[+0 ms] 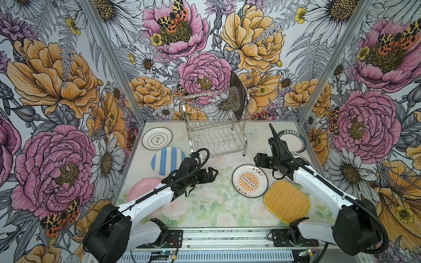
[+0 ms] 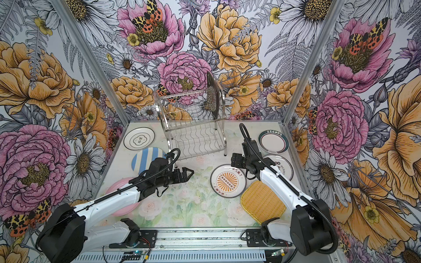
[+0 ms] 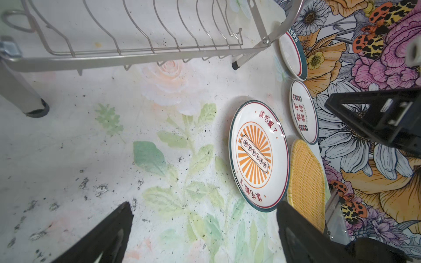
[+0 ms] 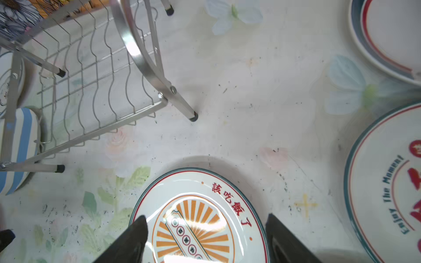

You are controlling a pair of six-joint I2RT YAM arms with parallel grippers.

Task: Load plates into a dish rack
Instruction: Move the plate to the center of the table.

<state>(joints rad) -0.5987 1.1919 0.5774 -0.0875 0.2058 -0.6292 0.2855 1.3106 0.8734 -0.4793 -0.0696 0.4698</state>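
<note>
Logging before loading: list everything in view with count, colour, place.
dish rack: one, steel, far middle
black floral plate: one, black, rack's upper tier
ringed plate: one, white, far left
striped plate: one, blue-white, left
pink plate: one, pink, near left
sunburst plate: one, white-orange, right of centre
woven plate: one, yellow, near right
dark-rimmed plate: one, white, far right
lettered plate: one, white, right edge
left gripper: one, black, open, mid-table
right gripper: one, black, open, near sunburst plate
</note>
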